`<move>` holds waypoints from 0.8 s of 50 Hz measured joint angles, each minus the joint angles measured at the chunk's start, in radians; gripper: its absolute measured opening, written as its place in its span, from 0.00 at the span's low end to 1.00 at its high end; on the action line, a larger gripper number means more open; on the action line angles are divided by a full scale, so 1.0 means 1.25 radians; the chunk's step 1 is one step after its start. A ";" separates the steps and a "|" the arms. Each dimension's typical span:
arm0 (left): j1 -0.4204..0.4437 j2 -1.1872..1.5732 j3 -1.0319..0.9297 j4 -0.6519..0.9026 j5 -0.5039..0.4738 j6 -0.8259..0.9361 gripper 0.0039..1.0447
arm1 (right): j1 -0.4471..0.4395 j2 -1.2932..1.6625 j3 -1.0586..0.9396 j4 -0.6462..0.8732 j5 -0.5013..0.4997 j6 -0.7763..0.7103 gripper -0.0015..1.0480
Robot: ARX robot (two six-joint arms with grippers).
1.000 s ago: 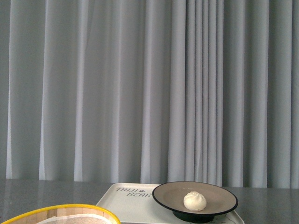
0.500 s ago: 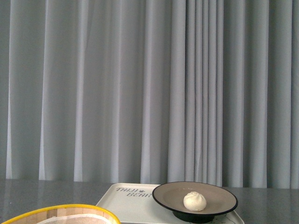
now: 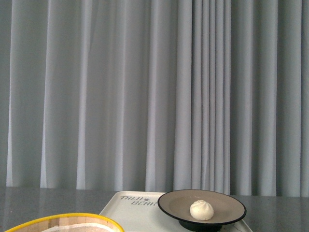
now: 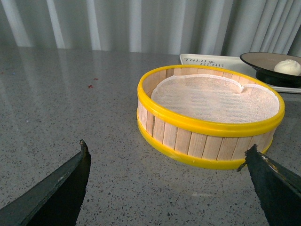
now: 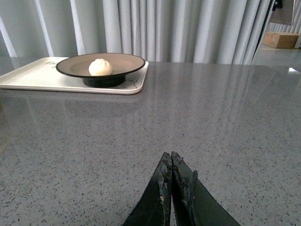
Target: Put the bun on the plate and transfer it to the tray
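A small white bun (image 3: pixel 202 210) (image 5: pixel 100 67) (image 4: pixel 287 67) lies in the taupe plate (image 3: pixel 227 203) (image 5: pixel 127 62) (image 4: pixel 263 60) with a black rim. The plate stands on the right part of the cream tray (image 3: pixel 130 212) (image 5: pixel 33 75) (image 4: pixel 207 60). Neither arm shows in the front view. My left gripper (image 4: pixel 168 162) is open over bare tabletop, short of the steamer basket. Far from the tray, my right gripper (image 5: pixel 170 157) hangs shut and empty above the table.
A yellow-rimmed wooden steamer basket (image 4: pixel 209 117) (image 3: pixel 63 223) with a white cloth liner sits on the speckled grey table (image 5: pixel 197 113), left of the tray. Grey curtains (image 3: pixel 154 92) hang behind the table. A cardboard box (image 5: pixel 283 39) stands far off.
The front view has shifted slightly, so the plate, tray and basket sit a few pixels lower in the picture. Nothing on the table has moved.
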 joint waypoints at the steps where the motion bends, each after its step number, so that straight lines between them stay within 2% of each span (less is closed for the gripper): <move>1: 0.000 0.000 0.000 0.000 0.000 0.000 0.94 | 0.000 0.000 0.000 0.000 0.000 0.000 0.02; 6: 0.000 0.000 0.000 0.000 0.000 0.000 0.94 | 0.000 0.000 0.000 0.000 0.000 0.000 0.13; 12: 0.000 0.000 0.000 0.000 0.000 0.000 0.94 | 0.000 0.000 0.000 0.000 0.000 0.000 0.31; 17: 0.000 0.000 0.000 0.000 0.000 0.000 0.94 | 0.000 0.000 0.000 0.000 0.000 0.000 0.53; 28: 0.000 0.000 0.000 0.000 0.000 0.000 0.94 | 0.000 0.000 0.000 0.000 0.000 0.000 0.93; 40: 0.000 0.000 0.000 0.000 0.000 0.000 0.94 | 0.000 0.000 0.000 0.000 0.000 0.000 0.92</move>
